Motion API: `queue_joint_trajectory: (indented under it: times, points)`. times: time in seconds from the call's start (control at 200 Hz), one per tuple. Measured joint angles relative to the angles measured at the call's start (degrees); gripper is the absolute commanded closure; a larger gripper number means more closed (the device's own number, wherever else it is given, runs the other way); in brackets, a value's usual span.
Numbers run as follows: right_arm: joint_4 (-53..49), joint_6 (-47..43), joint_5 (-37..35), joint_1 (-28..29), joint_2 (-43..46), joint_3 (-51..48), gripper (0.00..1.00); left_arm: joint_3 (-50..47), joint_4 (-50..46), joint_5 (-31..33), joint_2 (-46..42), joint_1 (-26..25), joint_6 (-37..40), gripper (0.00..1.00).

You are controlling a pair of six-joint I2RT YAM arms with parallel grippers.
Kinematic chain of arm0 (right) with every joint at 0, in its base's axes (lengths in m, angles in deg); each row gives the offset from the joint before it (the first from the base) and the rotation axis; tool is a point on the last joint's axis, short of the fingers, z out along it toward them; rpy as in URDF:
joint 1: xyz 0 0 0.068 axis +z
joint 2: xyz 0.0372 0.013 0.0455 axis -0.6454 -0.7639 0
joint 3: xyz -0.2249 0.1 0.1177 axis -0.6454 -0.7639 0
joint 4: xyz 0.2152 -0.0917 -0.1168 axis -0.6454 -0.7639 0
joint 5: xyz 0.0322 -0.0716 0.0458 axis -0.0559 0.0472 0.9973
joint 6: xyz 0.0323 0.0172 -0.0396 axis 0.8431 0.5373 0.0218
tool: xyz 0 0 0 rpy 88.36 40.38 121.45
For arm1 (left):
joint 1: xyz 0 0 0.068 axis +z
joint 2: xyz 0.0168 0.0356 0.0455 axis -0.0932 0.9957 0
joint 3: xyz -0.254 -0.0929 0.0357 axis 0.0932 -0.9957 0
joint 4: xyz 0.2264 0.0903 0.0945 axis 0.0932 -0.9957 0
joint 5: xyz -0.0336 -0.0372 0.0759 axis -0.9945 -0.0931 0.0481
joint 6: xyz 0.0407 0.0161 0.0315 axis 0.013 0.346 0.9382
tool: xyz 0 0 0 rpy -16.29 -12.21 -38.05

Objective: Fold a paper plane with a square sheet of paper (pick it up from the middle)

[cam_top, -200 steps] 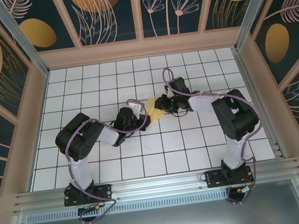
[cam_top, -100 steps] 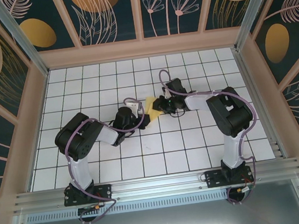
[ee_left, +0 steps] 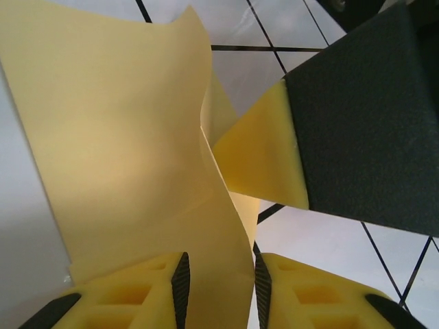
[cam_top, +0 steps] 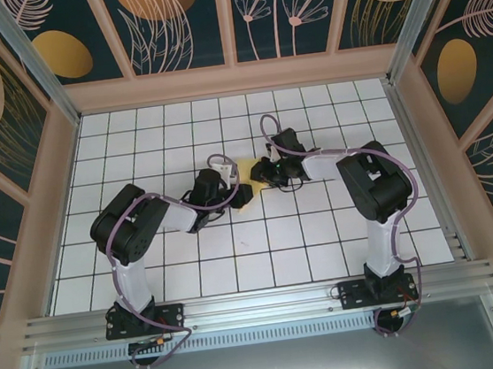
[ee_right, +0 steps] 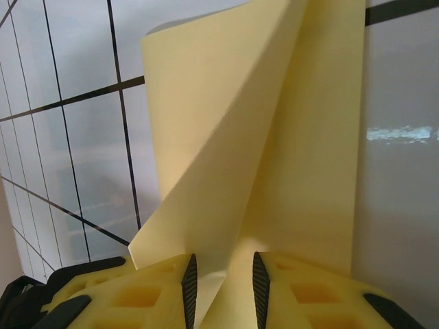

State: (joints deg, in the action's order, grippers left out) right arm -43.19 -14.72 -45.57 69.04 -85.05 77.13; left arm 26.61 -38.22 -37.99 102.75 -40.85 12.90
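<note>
Left of centre, the left gripper (ee_left: 219,291) is sitting nose to nose with its partner above the white gridded table (cam_top: 323,229). The pale yellow sheet of paper (ee_left: 123,151) is passing between its pads. Whether those pads are pressing the sheet or standing just clear of it cannot be told. Bare tiles are lying open on every side of the pair, and the wooden frame (cam_top: 62,170) is standing well apart from both arms. The sheet, partly folded, is spanning the small gap between the two grippers near the table's middle. From above, its visible yellow is running roughly far to near, and its near end is tapering to a point. To the right, the right gripper (ee_right: 221,284) is standing open around the sheet's folded layers, with a crease slanting away from its fingers. Dark teal panels (cam_top: 175,23) painted with leaves and flowers are enclosing the table, and an aluminium rail (cam_top: 260,303) is crossing the near edge.
</note>
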Motion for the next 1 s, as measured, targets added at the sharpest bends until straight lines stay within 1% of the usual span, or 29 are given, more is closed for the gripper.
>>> queue_joint_trajectory:
  times: [0.125,0.305,0.59,0.711,1.001]
  points:
    - [0.0,0.02,0.0,0.0,0.0,0.0,0.66,2.25,-4.55,0.0,-0.28,0.17,-0.94,0.63]
    - [0.0,0.17,0.02,0.0,0.0,0.0,0.66,4.17,-11.13,1.7,-1.57,0.37,-1.01,0.61]
    - [0.0,0.22,0.0,0.02,-0.09,0.0,0.65,6.05,-18.49,3.85,-3.43,0.37,-0.92,0.57]
    - [0.0,0.22,0.0,0.04,-0.39,0.0,0.65,7.39,-20.85,4.87,-3.56,0.37,-0.59,0.57]
    - [0.0,0.44,0.0,0.2,-1.16,0.37,0.66,10.12,-26.25,6.84,-3.54,0.37,0.42,0.62]
